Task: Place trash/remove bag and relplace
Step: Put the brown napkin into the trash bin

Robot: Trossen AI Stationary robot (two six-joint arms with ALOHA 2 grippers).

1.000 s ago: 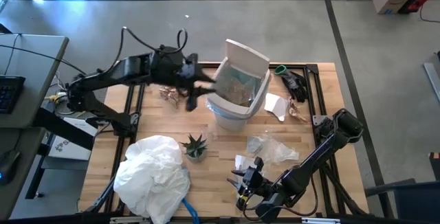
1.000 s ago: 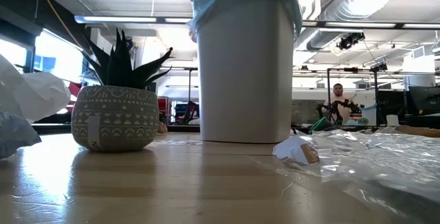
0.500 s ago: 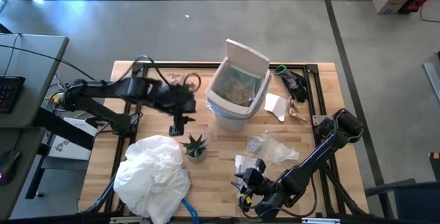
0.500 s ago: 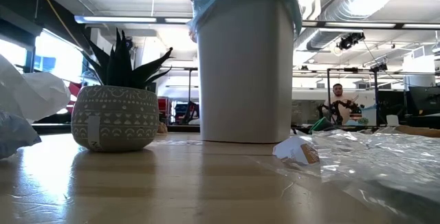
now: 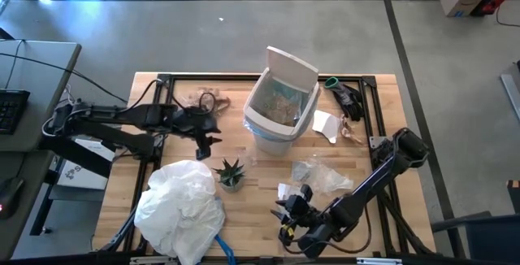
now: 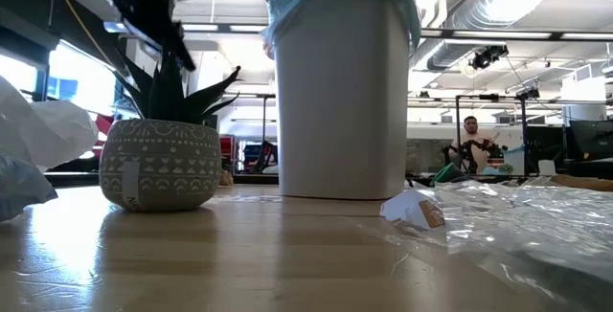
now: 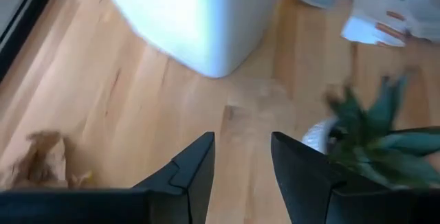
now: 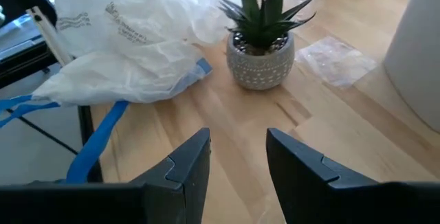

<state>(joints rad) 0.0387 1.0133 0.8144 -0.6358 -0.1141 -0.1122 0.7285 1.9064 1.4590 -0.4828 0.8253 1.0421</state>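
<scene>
Trash-placing is under way: the left gripper (image 5: pixel 206 141) hangs empty, fingers apart, between the crumpled brown paper (image 5: pixel 199 100) and the lined white bin (image 5: pixel 279 112) — next comes a reach for that scrap. The right gripper (image 5: pixel 286 216) waits, fingers apart, near the table's front edge.

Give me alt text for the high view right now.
A lidded white bin holding trash stands mid-table. The left gripper, open and empty, hovers beside it; the right gripper waits at the near edge, by a potted plant and white bag.

The bin (image 5: pixel 279 112) stands mid-table, the potted plant (image 5: pixel 230 172) before it, left.
</scene>
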